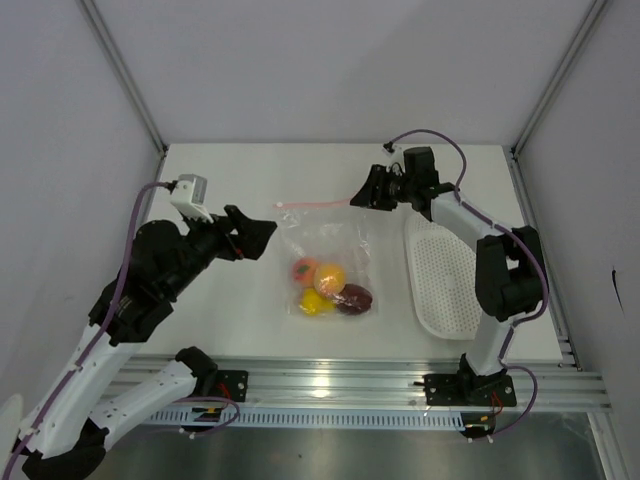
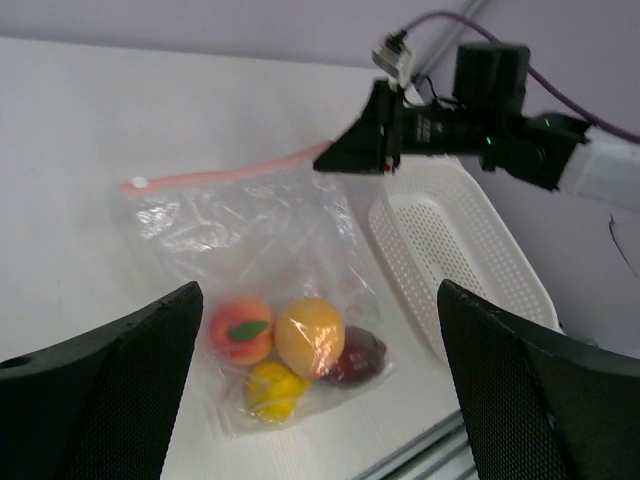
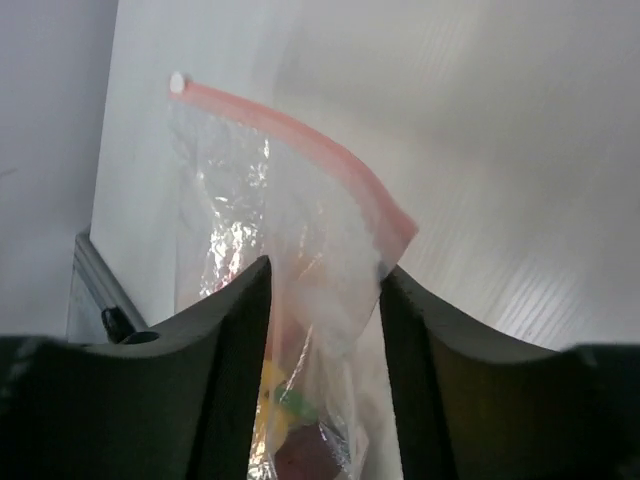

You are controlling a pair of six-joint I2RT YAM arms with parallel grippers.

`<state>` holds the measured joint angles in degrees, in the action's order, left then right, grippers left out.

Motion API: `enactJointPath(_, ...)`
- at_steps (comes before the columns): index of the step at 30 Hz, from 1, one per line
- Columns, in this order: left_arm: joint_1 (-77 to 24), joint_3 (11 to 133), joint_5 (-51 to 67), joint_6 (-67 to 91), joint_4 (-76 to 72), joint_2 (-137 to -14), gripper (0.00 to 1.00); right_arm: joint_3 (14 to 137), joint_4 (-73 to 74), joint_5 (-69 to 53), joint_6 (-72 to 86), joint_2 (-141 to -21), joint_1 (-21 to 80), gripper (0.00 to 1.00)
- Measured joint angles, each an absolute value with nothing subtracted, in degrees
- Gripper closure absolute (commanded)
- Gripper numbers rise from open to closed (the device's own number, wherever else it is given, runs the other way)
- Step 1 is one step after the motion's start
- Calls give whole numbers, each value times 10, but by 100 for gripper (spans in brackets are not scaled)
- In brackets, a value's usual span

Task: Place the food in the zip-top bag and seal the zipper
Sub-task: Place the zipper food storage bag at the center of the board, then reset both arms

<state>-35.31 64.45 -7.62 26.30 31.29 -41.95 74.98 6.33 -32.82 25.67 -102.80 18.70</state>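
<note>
Broad white table; perforated basket at right. At frame centre, zip-top bag flat on the table – left gripper just left of it, spread wide. Right gripper upper right of the bag, fingers narrowly apart astride the zipper end. Food bunched inside, lower end

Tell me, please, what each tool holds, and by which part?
The left tool holds nothing. The zipper ends between the jaws of the right tool; grip unclear.
</note>
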Motion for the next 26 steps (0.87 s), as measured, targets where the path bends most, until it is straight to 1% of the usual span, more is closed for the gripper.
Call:
enactJointPath(1,-354,631,-58,264,307,-417,1,772,71,-328,249,-1048,183,25)
enactJointPath(2,-354,619,-41,265,303,-418,1,789,77,-328,239,-1063,181,11)
enactJointPath(3,-354,604,-22,266,299,-419,1,805,87,-327,228,-1077,179,1)
enactJointPath(6,-355,563,29,272,302,-430,1,825,122,-305,197,-1093,178,1)
enactJointPath(8,-355,551,43,277,299,-435,0,828,138,-280,186,-1090,183,1)
enactJointPath(12,-355,538,63,286,297,-435,1,820,189,-200,163,-1049,207,1)
enactJointPath(18,-355,530,79,299,280,-435,1,735,234,-90,161,-861,269,1)
enactJointPath(23,-355,511,95,314,267,-434,0,602,271,-16,194,-699,300,0)
enactJointPath(26,-355,486,105,329,250,-426,1,516,311,5,225,-602,312,1)
